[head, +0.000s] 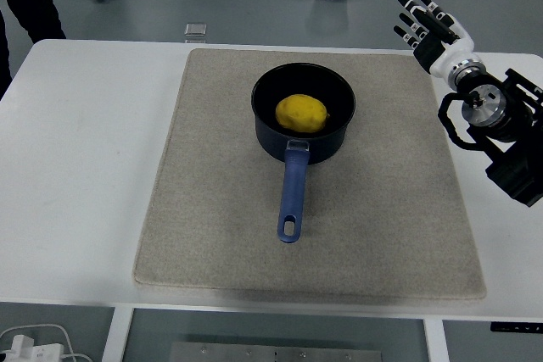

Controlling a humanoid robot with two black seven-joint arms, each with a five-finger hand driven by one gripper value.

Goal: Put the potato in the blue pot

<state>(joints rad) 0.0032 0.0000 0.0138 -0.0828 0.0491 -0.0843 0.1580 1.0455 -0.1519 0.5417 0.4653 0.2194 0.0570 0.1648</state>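
I find the potato (301,113) resting inside the blue pot (339,91), judged firm, smooth, light, best cupped around its middle, while my right hand (429,25) hovers apart, fingers spread, holding nothing.

Yellow potato (301,113) inside blue pot (303,108) on mat (212,209), right hand (431,27) empty, fingers spread

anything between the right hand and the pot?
Nothing. In the head view only bare grey mat and a strip of white table separate the open right hand from the blue pot holding the potato.
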